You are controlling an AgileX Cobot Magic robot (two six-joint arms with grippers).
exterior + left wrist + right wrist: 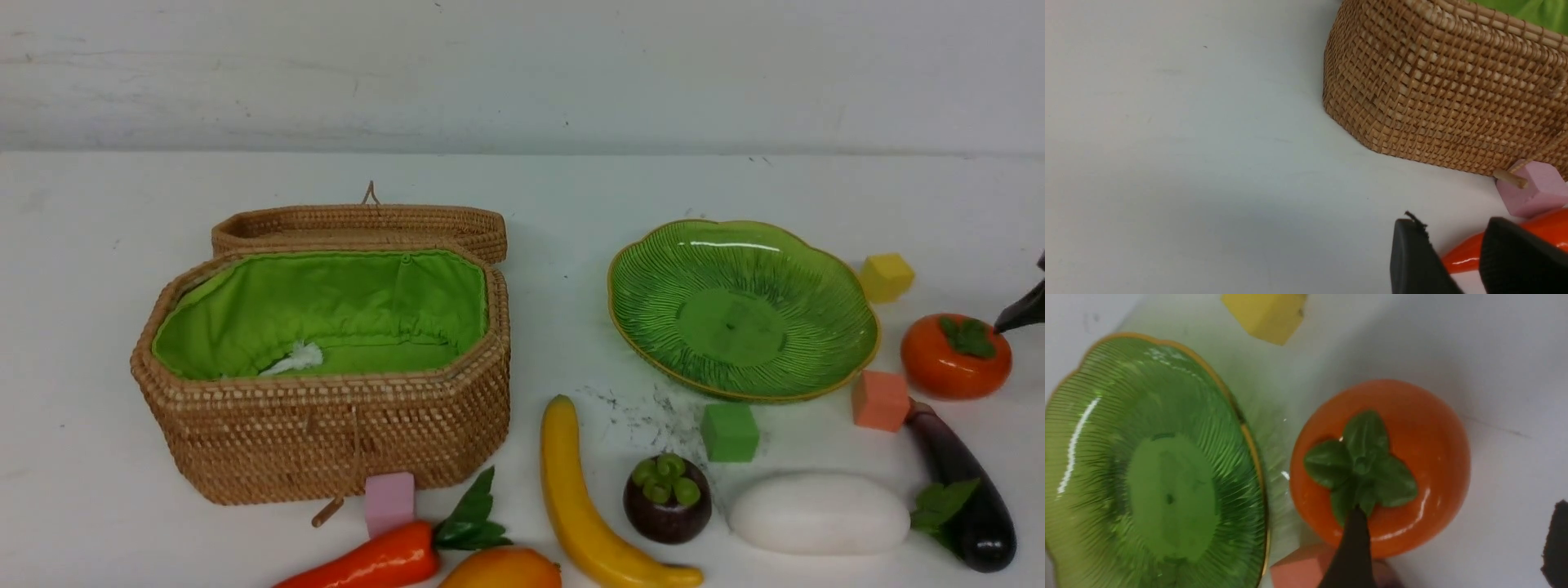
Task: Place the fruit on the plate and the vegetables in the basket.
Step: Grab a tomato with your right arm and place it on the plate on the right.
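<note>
The orange persimmon [939, 367] sits on the table just right of the empty green plate [653, 269]. My right gripper [1455, 514] hangs open and wide above it, one finger [1024, 312] over the leaf cap, holding nothing. Along the front lie the banana [571, 490], mangosteen [665, 510], mango [498, 572], carrot [367, 563], white radish [816, 514] and eggplant [963, 490]. The basket [326, 449] stands open at the left with only its green lining inside. My left gripper [1453, 228] is open near the carrot's tip [1461, 257], with nothing held.
Foam cubes lie about: a yellow cube [886, 278] behind the persimmon, a salmon cube [879, 400] and a green cube [729, 431] at the plate's front edge, and a pink cube [389, 500] against the basket's front. The basket's lid [359, 224] is folded back behind it.
</note>
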